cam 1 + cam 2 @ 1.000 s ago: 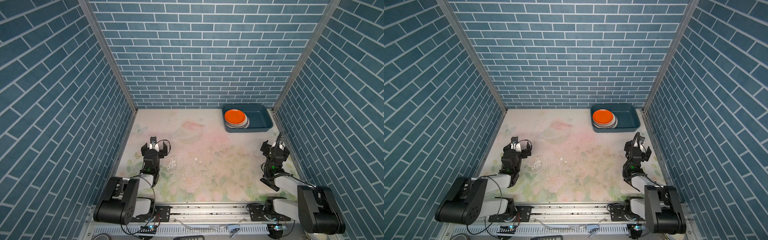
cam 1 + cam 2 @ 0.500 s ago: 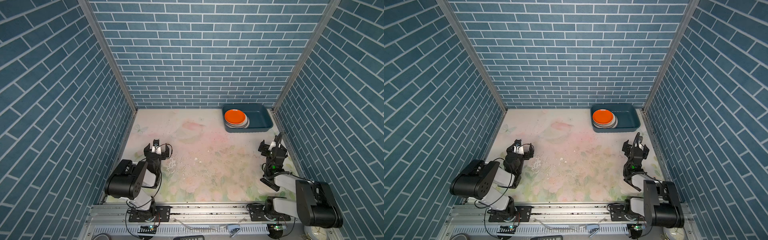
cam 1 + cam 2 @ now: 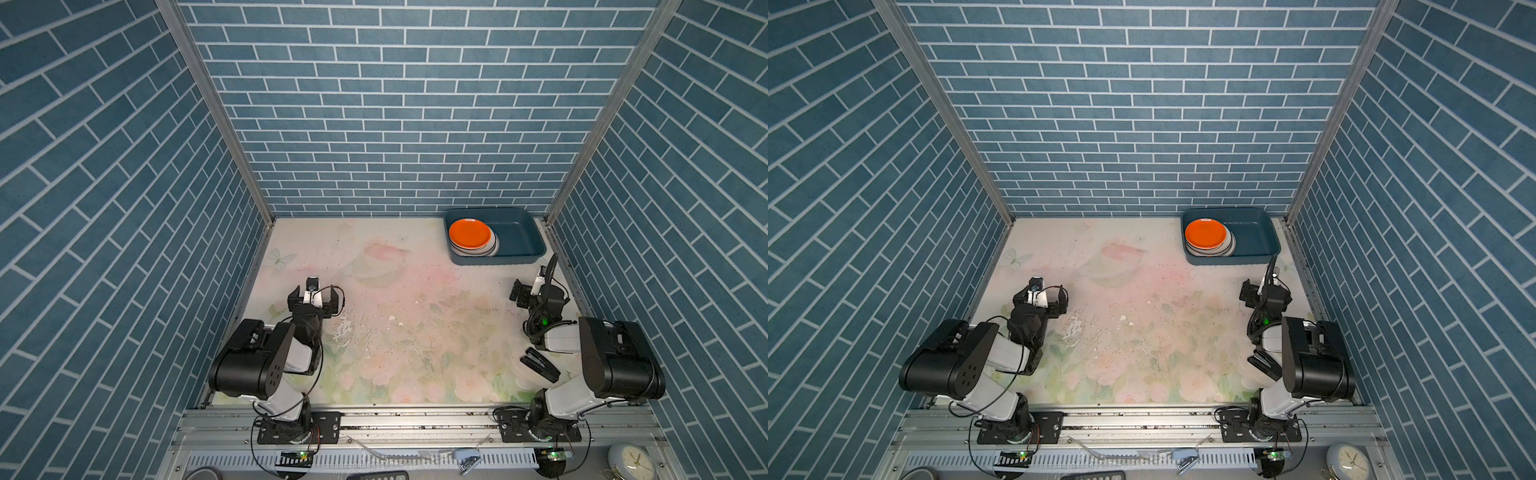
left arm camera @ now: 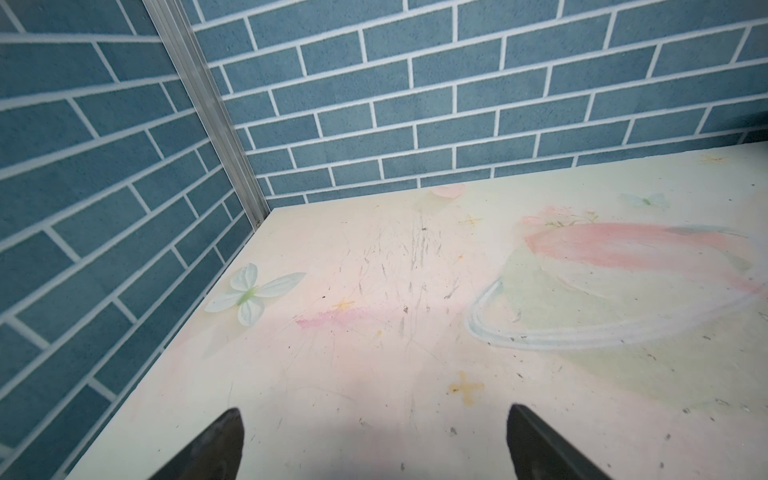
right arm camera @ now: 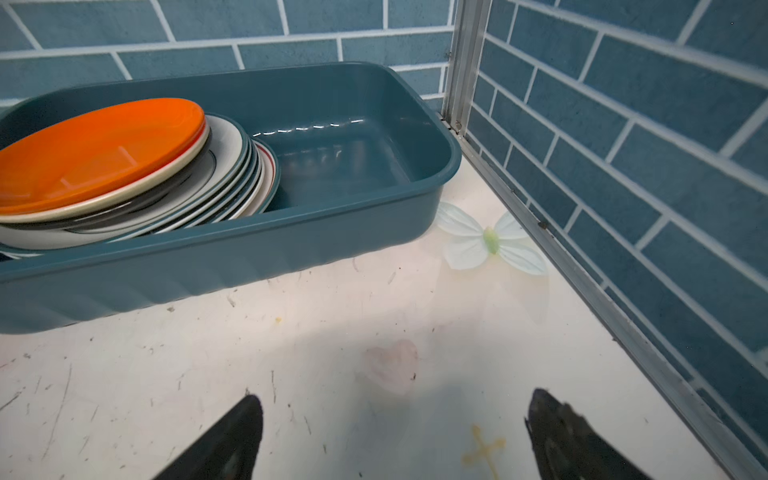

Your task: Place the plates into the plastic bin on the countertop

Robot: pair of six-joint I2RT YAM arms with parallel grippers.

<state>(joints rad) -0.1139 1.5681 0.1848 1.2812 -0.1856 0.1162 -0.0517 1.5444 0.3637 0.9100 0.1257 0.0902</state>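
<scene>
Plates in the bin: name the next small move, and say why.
Probably just park and stop. The plates sit stacked in the plastic bin, none shows on the countertop, and the left gripper and right gripper stand open and empty.

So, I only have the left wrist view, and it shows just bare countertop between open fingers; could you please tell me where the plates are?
Observer: The plates are stacked in the plastic bin, in its half nearer the middle of the countertop, with an orange plate on top.
Operator: Thank you. Is any plate lying out on the countertop?
Observer: None in both top views; only a black stapler lies there, near the front right corner.
Operator: And is the right gripper holding anything?
Observer: No, the right gripper is open and empty, over the countertop in front of the bin.
</scene>
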